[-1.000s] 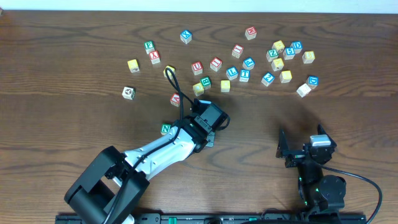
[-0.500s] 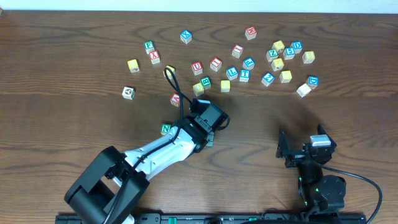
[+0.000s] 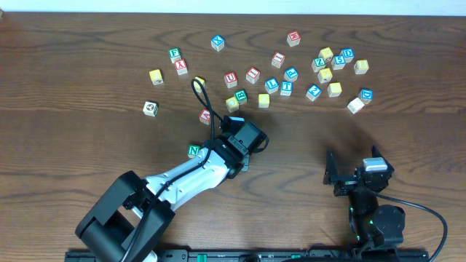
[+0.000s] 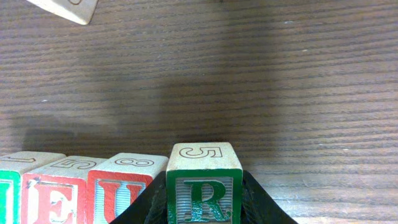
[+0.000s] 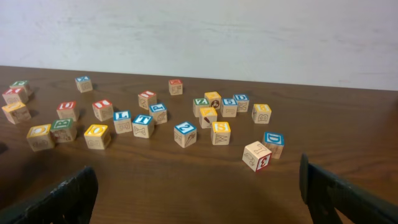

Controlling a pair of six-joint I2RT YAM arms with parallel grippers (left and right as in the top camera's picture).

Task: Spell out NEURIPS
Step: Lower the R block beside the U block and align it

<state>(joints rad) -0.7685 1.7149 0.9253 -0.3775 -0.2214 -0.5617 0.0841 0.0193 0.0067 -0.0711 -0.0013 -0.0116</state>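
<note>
Nothing much has budged: left jaws clenched on the R block (image 4: 204, 190), bottom centre, just beside the U block (image 4: 121, 186). A crooked release could shove the row. Right jaws hang released.

left arm (image 3: 191, 177): white link, black joints, black cable (image 3: 210, 125) | left pincer (image 4: 204, 202): black | right arm (image 3: 371, 191): black
</note>
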